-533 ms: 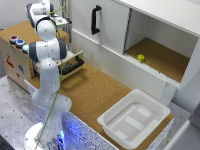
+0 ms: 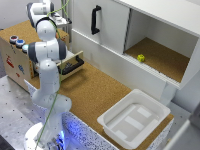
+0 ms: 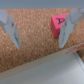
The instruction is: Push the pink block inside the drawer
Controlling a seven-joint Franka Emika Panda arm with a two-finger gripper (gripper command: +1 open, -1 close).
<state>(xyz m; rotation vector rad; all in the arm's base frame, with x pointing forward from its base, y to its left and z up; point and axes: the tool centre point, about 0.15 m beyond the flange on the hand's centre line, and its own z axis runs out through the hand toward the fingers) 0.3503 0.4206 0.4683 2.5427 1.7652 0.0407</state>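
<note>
In the exterior view, you have the Panda arm (image 2: 46, 55) bent over the light wooden box (image 2: 15, 62) at the exterior view's left, and the plywood drawer (image 2: 70, 64) with its black bar handle (image 2: 73, 66) stands pulled out over the cork bench (image 2: 95, 92). The arm hides the end effector and the block here. A white tub (image 2: 134, 119) sits well apart, and a small yellow object (image 2: 141, 58) lies in the open cabinet.

In the wrist view, your end effector (image 3: 38, 31) is spread wide and holds nothing. The pink block (image 3: 58, 23) rests on cork just beside one finger (image 3: 68, 29); whether they touch, you cannot tell. A pale wooden edge (image 3: 47, 56) runs near it. I judge the push unfinished.
</note>
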